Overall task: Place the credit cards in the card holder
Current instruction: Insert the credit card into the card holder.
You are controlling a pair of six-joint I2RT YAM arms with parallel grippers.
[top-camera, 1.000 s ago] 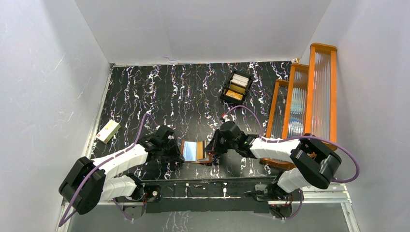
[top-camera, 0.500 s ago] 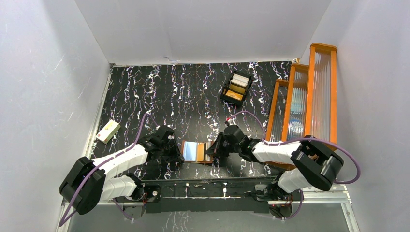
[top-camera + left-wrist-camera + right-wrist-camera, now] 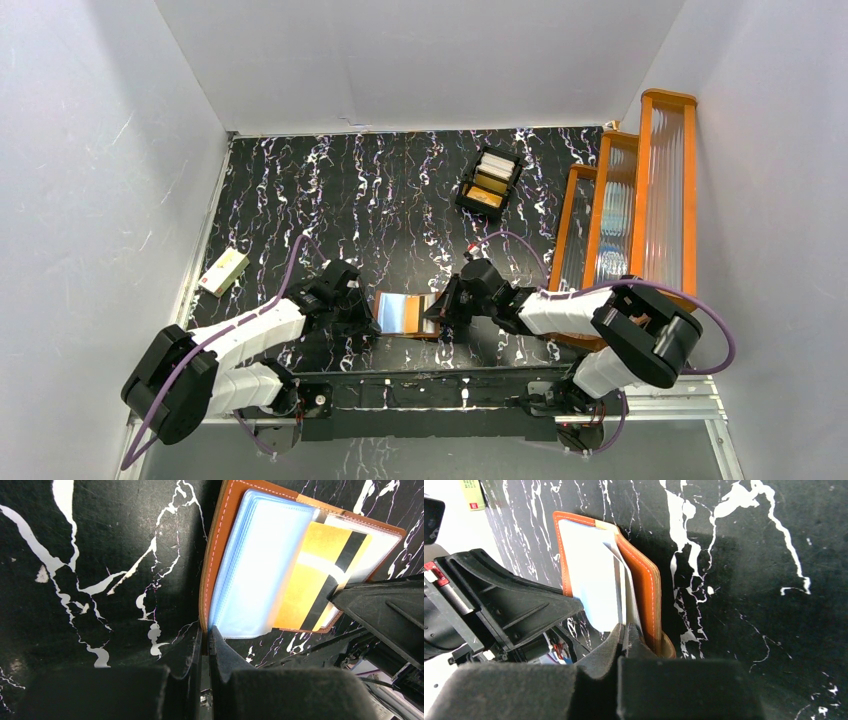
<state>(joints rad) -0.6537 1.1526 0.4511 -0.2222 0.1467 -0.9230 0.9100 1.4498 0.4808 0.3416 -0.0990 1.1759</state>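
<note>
i'm watching both arms stretching low over the table point(image 3: 330, 190), forearms angling inward from their bases at the bottom of the top view. the two wrists are facing each other across the holder point(image 3: 405, 312). the holder is lying open in the lower middle of that view, pale pockets up, right between the two grippers.

the left arm is reaching in from the lower left with its elbow folded near the base. the left gripper point(image 3: 204, 634) is pointing at the holder's left side, its fingers pressed together and pinching the brown edge at the lower corner.

the right arm is reaching in from the lower right, its forearm running almost level toward the left. the right gripper point(image 3: 624, 630) is squeezed tight on the end of a yellow card point(image 3: 305, 575) with a dark stripe. the card is lying slanted over the right half of the holder, its far end overlapping the pale pockets. i cannot tell whether it is sitting inside a pocket or only on top.

more cards point(image 3: 494, 166) are sitting in a black tray point(image 3: 462, 198) in the upper middle, well apart from the arms. a cream box point(image 3: 224, 271) is lying at the left edge, and orange racks point(image 3: 620, 215) are standing along the right side.
</note>
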